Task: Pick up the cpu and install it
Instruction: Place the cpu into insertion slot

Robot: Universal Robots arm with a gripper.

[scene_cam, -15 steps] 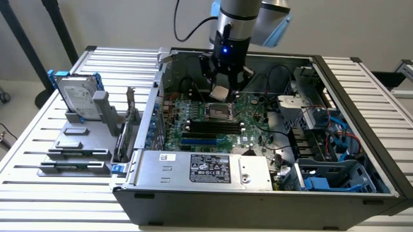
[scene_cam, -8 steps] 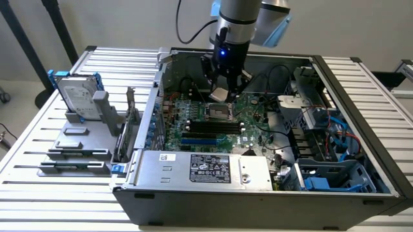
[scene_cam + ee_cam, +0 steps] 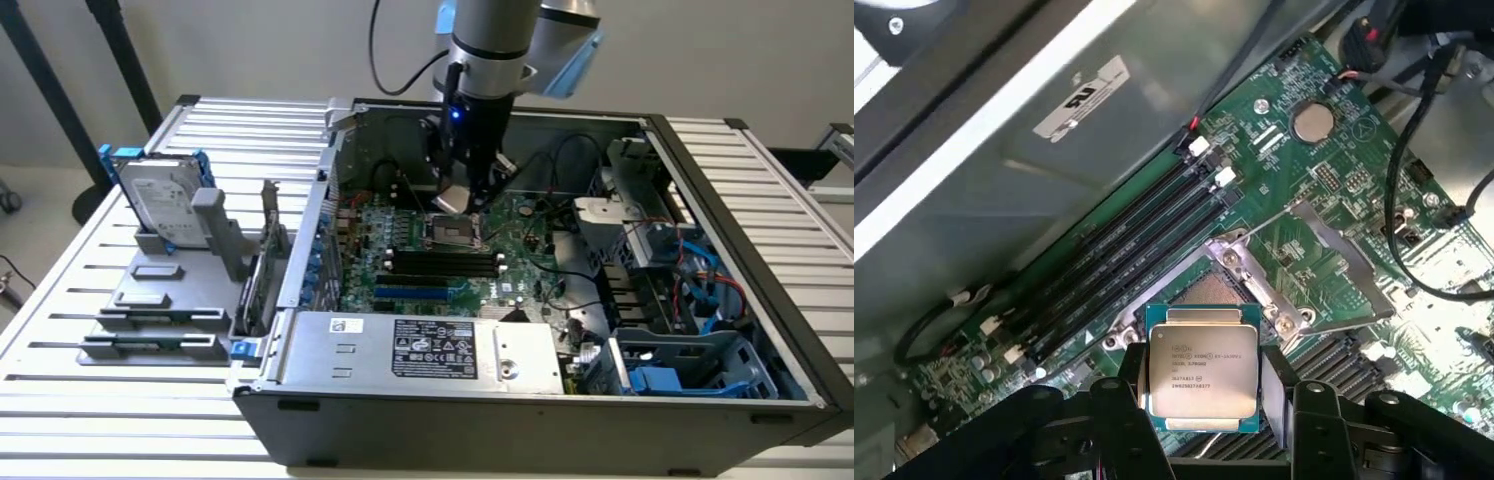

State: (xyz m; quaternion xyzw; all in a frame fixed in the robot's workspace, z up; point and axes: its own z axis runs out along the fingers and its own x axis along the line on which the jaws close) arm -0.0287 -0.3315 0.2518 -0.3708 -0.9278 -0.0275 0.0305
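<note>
**Exterior view: cpu held over the open socket inside the case**

Exterior view takes in a slatted metal counter (image 3: 80, 300) carrying an open computer case (image 3: 534, 420). At the case's near edge lies the grey power supply (image 3: 427, 345). Behind it the green motherboard (image 3: 521, 270) covers the case floor. On the counter outside the case, at the exterior view's left, a hard drive (image 3: 160, 200) in a blue frame stands upright in a grey holder (image 3: 147, 300). The arm (image 3: 501, 40) reaches down into the case from above. Black cables (image 3: 574, 150) loop just beside it, towards the exterior view's right.

On the board, the black memory slots (image 3: 441, 262) run close alongside the socket (image 3: 454, 232). The socket's metal load plate (image 3: 1324, 250) is swung open and leans away from it. A coin battery (image 3: 1313, 122) sits farther off on the board.

The cpu (image 3: 1202, 370) is clamped between the black fingers (image 3: 1126, 395), one on each of two opposite edges, with its silver printed top facing the wrist camera. It hangs tilted just above the socket frame, and I cannot tell whether it touches.
</note>
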